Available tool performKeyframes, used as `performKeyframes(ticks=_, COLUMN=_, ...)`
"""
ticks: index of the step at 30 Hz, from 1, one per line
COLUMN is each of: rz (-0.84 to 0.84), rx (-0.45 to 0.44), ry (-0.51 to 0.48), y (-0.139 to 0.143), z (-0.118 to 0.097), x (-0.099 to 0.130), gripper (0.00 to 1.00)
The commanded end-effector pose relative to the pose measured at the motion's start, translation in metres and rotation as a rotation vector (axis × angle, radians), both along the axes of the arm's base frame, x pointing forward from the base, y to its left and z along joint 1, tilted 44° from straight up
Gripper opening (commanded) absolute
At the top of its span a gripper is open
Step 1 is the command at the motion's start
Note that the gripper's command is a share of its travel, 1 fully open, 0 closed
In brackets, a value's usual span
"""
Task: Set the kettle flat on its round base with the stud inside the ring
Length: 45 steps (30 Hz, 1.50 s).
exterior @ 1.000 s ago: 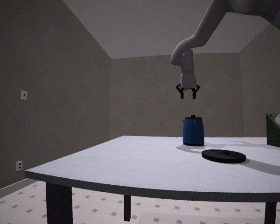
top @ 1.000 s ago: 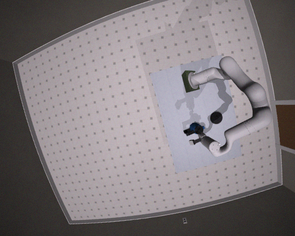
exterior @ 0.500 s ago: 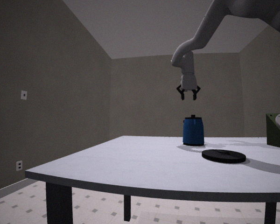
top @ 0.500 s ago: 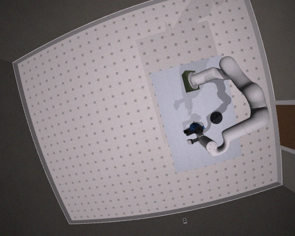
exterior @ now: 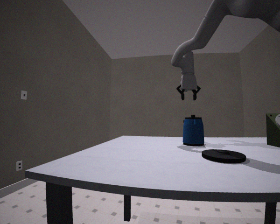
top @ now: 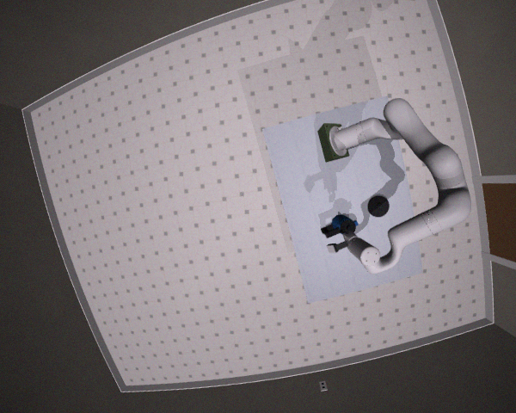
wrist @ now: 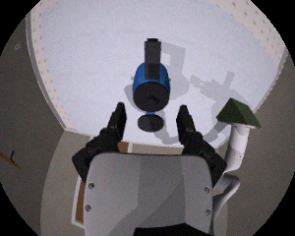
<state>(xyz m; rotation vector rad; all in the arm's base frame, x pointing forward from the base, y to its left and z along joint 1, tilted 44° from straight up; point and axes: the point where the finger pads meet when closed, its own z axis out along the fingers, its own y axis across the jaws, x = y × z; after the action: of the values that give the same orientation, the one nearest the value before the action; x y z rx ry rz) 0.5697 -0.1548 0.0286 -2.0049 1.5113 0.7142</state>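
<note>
The blue kettle (exterior: 193,131) stands upright on the table, with a black lid and knob. It also shows in the overhead view (top: 343,222) and in the wrist view (wrist: 150,83), where its black handle bar (wrist: 151,49) points away from me. The black round base (exterior: 223,156) lies flat on the table beside the kettle, apart from it, and shows in the overhead view (top: 377,206) and the wrist view (wrist: 150,121). My gripper (exterior: 188,95) hangs well above the kettle, pointing down, open and empty. Its fingers also show in the overhead view (top: 330,238) and the wrist view (wrist: 150,113).
The green block (exterior: 276,131) of the arm's mount stands at the table's right end, seen also from overhead (top: 331,142). The arm loops over the table's right side. The table edge runs close in front of the base.
</note>
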Motion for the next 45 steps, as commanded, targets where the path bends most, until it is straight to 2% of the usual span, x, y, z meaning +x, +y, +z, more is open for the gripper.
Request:
performKeyframes(ticks=1, rz=-0.001, rx=-0.001, ry=-0.002, y=-0.001, z=0.001, x=0.001, gripper=0.81)
performKeyframes(ticks=23, rz=-0.001, rx=-0.001, ry=-0.002, y=0.005, z=-0.005, x=0.0, gripper=0.81)
performKeyframes(ticks=34, rz=-0.001, rx=-0.001, ry=-0.002, y=0.033, z=-0.035, x=-0.004, gripper=0.81)
performKeyframes(ticks=36, rz=-0.001, rx=-0.001, ry=-0.002, y=0.033, z=-0.035, x=-0.004, gripper=0.81)
performKeyframes(ticks=45, rz=-0.001, rx=-0.001, ry=-0.002, y=0.063, z=-0.067, x=-0.008, gripper=0.81)
